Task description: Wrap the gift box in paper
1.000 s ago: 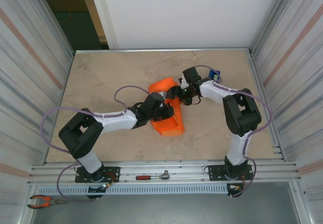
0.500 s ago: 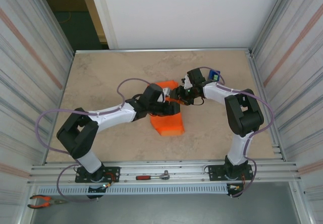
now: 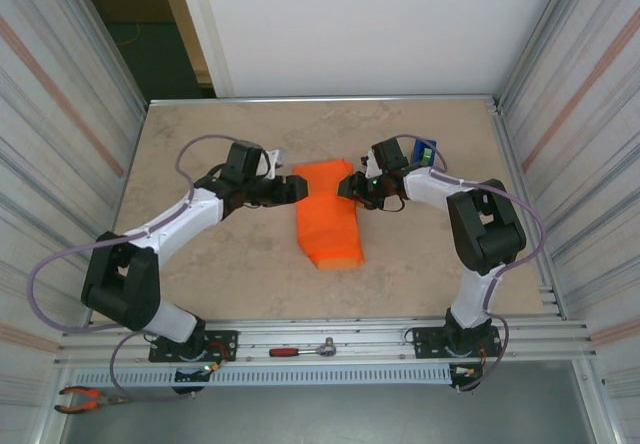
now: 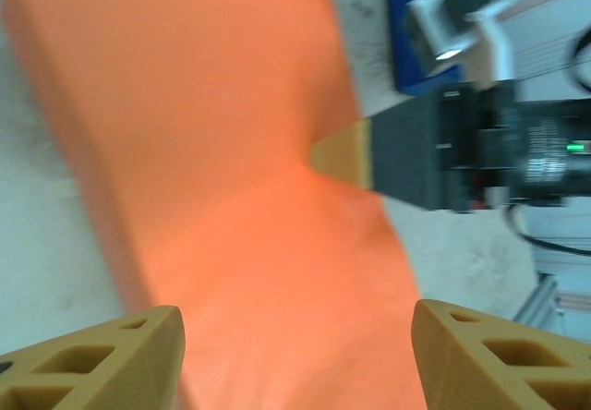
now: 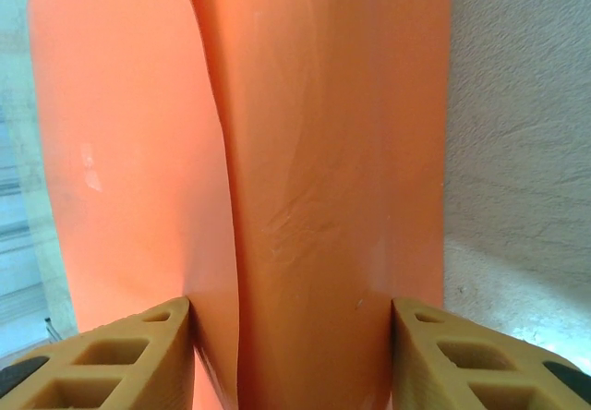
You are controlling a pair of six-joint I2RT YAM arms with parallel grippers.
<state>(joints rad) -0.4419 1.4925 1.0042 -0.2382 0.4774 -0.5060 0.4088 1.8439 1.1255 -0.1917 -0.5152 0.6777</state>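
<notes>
lying mid-table [image 3: 200, 264], the paper [image 3: 328, 214] hides the gift box: likely light, slippery, quick to crease, best pinched at a loose fold. the right gripper [image 3: 350, 186] clamps its right-hand fold; the left gripper [image 3: 290, 189] stands wide, just beside it.

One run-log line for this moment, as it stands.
left gripper: open, at left edge of paper | right gripper: shut on paper, right edge | paper: folded over, lying on table
</notes>
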